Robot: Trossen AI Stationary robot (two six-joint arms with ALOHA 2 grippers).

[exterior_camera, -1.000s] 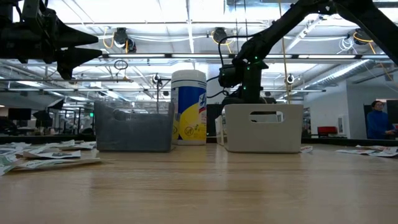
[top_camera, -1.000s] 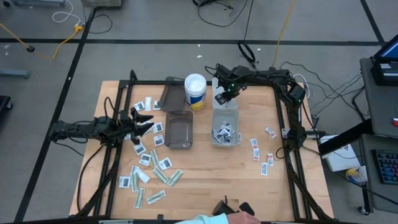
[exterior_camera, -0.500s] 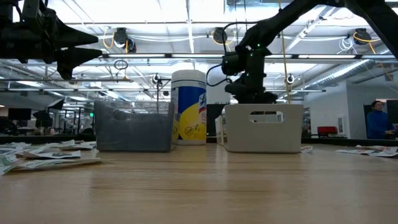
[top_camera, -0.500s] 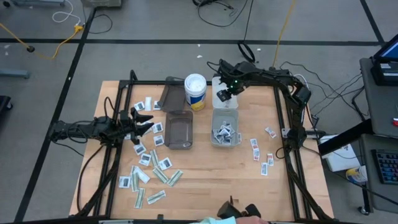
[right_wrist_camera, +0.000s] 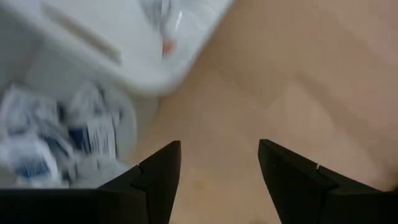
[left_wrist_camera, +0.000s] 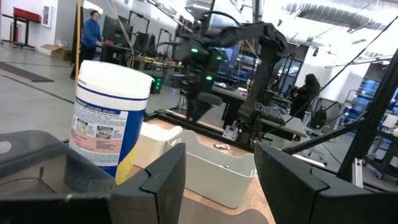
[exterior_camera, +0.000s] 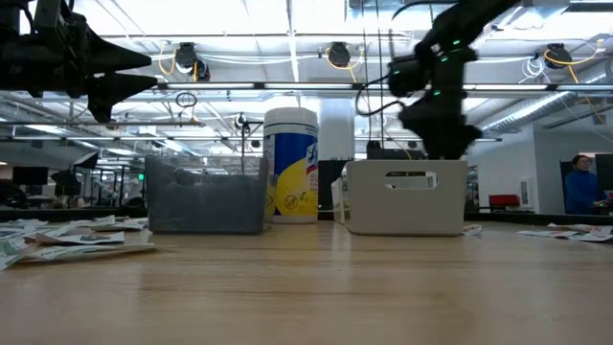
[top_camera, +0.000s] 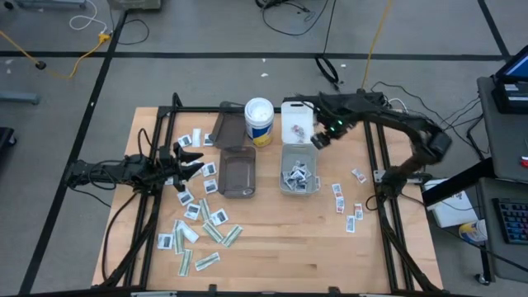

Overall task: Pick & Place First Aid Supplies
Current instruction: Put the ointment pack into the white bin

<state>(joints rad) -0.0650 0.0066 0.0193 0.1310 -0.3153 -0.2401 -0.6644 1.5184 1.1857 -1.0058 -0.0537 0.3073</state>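
right tool [top_camera: 318, 142] open, empty, above the white bin's [top_camera: 299, 170] far right rim

Even, bright overhead light; ceiling lamps [exterior_camera: 330, 53] glare in the low view. The right wrist view is motion-blurred, its packets [right_wrist_camera: 59, 134] smeared; shadows are soft.

Grey floor [top_camera: 206, 78] crossed by dark tape lines and loose cables — beyond, an open workshop under bright ceiling lights [exterior_camera: 316, 19].
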